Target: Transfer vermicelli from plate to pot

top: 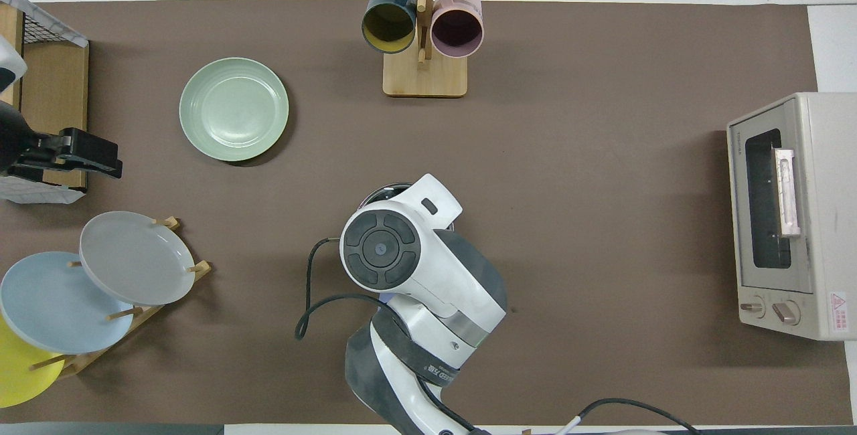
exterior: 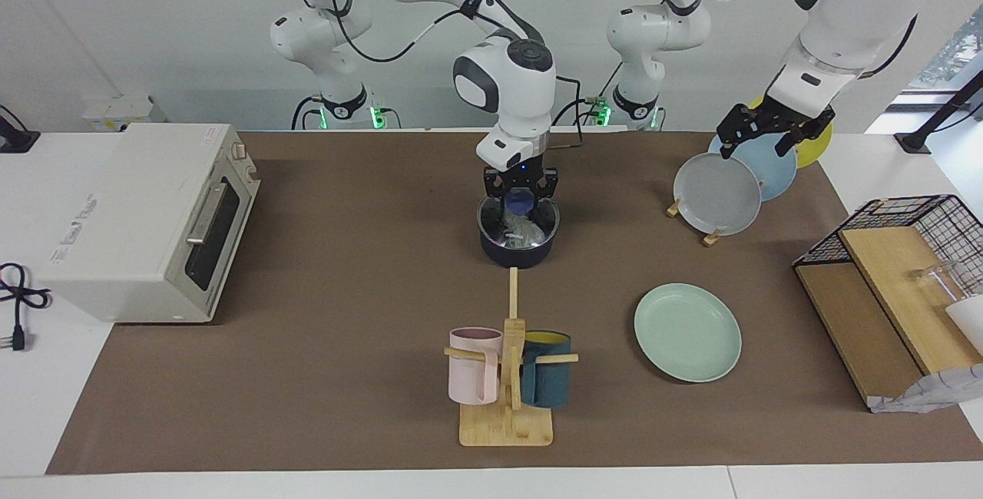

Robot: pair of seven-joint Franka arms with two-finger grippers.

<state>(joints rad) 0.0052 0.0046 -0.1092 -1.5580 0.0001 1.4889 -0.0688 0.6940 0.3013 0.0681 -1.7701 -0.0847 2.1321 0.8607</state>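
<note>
Table [exterior: 345,292], brown mat, contents as seen in the facing view, clock bearings taken from the pot:

- Pot [exterior: 516,249]: dark navy, near the middle of the table; only an arc of its rim [top: 375,193] shows past the arm in the overhead view
- Lid [exterior: 522,229]: clear glass with a blue knob, on the pot's mouth, directly under the right pincer
- Right pincer [exterior: 521,206]: pointing straight down at the pot's mouth, fingertips partly open gripping the knob of the lid
- Plate [exterior: 687,332]: pale mint green, flat on the mat at 4 o'clock, well apart from the pot, nothing on it; also clear in the overhead view [top: 234,108]
- Left pincer [exterior: 756,142]: at 2 o'clock, in the air over the plate rack, fingers spread wide, holding nothing; this arm waits
- Plate rack, 2 o'clock: grey plate [exterior: 718,193], light blue plate [exterior: 776,169] and yellow plate [exterior: 818,142], standing on edge, overlapping one another
- Mug stand [exterior: 507,422]: wooden, at 6 o'clock; pink mug [exterior: 472,365] and dark teal mug [exterior: 547,380] hang from its pegs, one on each side of the post
- Toaster oven [exterior: 130,215]: cream, at 9 o'clock, at the right arm's end of the table, door closed
- Wire basket [exterior: 944,215]: black, at 3 o'clock, at the left arm's end of the table, with wooden boards beside and beneath it
</note>
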